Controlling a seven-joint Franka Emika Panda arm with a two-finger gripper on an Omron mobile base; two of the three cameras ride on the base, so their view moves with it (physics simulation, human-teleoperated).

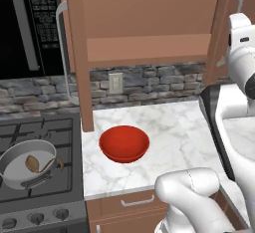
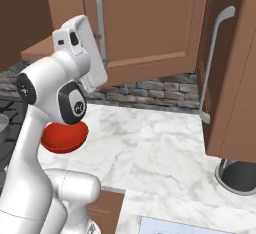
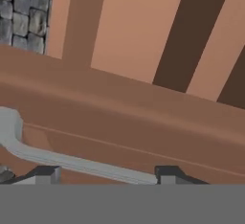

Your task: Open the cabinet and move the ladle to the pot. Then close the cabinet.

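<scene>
The cabinet (image 1: 149, 13) stands open, its shelf bare. Its left door (image 1: 79, 53) sticks out edge-on over the counter. The right door (image 2: 150, 23) is swung out, and its silver handle (image 3: 72, 163) runs just past my fingertips (image 3: 45, 174). My gripper (image 3: 107, 174) is open, jaws wide apart, with the bar lying across in front of them. The hand sits right at that handle (image 2: 98, 23) in the right base view. The grey pot (image 1: 27, 165) rests on the stove at lower left. The ladle (image 1: 37, 165) lies inside it, scoop down.
A red bowl (image 1: 124, 144) sits on the marble counter (image 1: 174, 127). A black microwave (image 1: 30, 23) hangs left of the cabinet. Another brown door with a long handle (image 2: 212, 63) stands at the right, above a dark round object (image 2: 240, 175).
</scene>
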